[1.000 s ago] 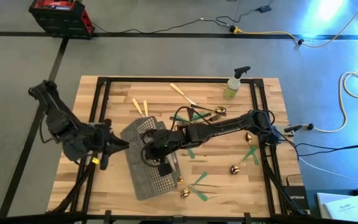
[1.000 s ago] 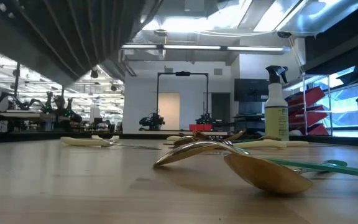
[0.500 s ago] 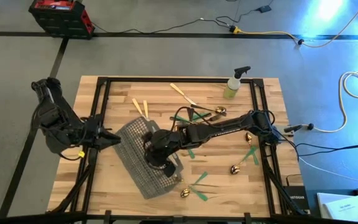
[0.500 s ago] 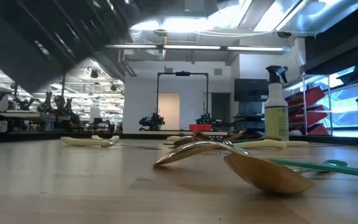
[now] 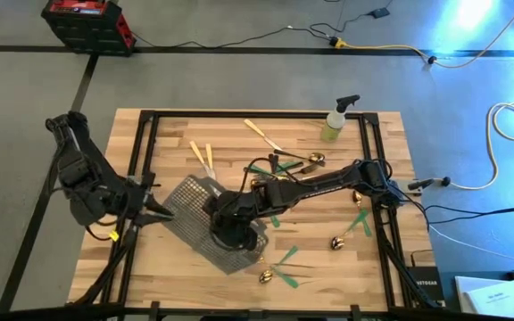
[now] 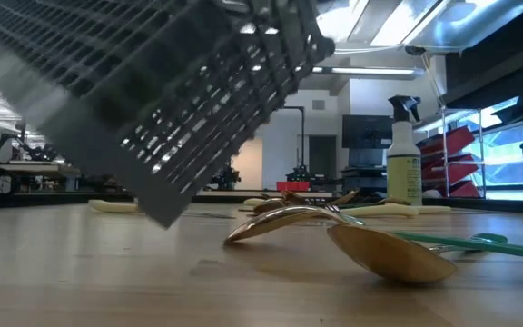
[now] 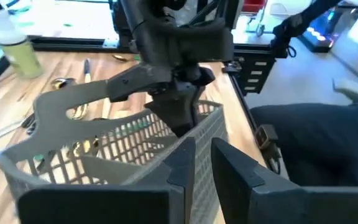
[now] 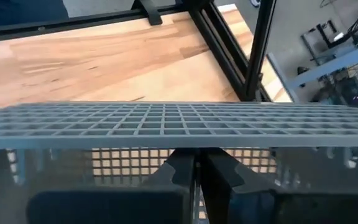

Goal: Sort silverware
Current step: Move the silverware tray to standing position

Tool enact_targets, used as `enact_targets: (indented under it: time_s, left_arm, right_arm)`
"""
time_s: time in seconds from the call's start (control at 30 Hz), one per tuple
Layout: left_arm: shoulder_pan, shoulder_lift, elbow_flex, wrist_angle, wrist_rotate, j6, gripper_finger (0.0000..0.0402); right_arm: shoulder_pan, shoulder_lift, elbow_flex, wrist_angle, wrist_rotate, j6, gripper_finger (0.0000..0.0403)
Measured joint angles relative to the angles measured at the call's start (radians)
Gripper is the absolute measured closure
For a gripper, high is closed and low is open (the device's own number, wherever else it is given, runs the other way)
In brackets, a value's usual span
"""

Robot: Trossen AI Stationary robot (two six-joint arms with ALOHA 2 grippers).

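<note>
The grey wire-mesh caddy (image 5: 205, 223) hangs tilted above the table's middle, held at one place. My left gripper (image 5: 162, 214) is nearly shut just outside its left end, my right gripper (image 5: 232, 230) shut on a mesh wall inside it. In the low view the caddy (image 6: 180, 100) slants with one corner low, clear of the wood. Silverware lies loose on the table. Cream-handled pieces (image 5: 202, 153) lie at the far side. Gold spoons with green handles (image 5: 284, 267) lie near and right. One gold spoon (image 6: 379, 250) lies close in the low view. My left gripper is by the caddy's end wall near its top rim (image 7: 199, 138), both fingers outside and holding nothing, coming about level from the table's left. The caddy is lifted clear and tilted. My right gripper pinches a thin upright mesh wall (image 8: 197, 154) inside the caddy between its two fingers, slanting down from the right. The fingers (image 7: 180, 115) reach in from the open top.
A yellow-green spray bottle (image 5: 337, 120) stands at the far right. A black frame (image 5: 141, 152) runs along the table's edges. More green-handled spoons (image 5: 357, 223) lie by the right rail. Gold heads (image 7: 82, 147) show through the mesh; inside or beyond it, I cannot tell.
Both wrists have rolled and the caddy has turned about and tipped between them. It lay lengthwise toward the near edge; now it lies slantwise. In the low view its mesh body has swung down into sight, one corner near the table. My right gripper has kept its hold.
</note>
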Motion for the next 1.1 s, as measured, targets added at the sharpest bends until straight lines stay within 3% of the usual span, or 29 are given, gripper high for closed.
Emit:
enact_targets:
  time_s: [0.17, 0.4, 0.57, 0.7, 0.87, 1.1]
  left_arm:
    - [0.015, 0.002, 0.0, 0.009, 0.0, 0.108, 0.0325]
    - [0.068, 0.032, 0.006, 0.004, 0.002, 0.216, 0.0243]
    - [0.163, 0.156, 0.127, -0.204, 0.015, 0.222, 0.0184]
    - [0.215, 0.305, 0.282, -0.408, 0.112, 0.23, 0.0152]
    - [0.289, 0.495, 0.462, -0.617, 0.275, 0.239, 0.0142]
    - [0.39, 0.672, 0.619, -0.856, 0.368, 0.266, 0.0141]
  right_arm:
    - [0.0, 0.0, 0.0, -0.038, 0.023, -0.025, 0.0403]
    - [-0.003, 0.0, 0.0, -0.065, 0.041, -0.043, 0.0403]
    - [-0.003, 0.0, 0.0, -0.063, 0.057, -0.044, 0.0403]
    - [-0.003, 0.0, 0.0, -0.073, 0.057, -0.043, 0.0403]
    - [-0.003, 0.0, 0.0, -0.09, 0.057, -0.043, 0.0403]
    - [-0.003, 0.0, 0.0, -0.09, 0.056, -0.042, 0.0403]
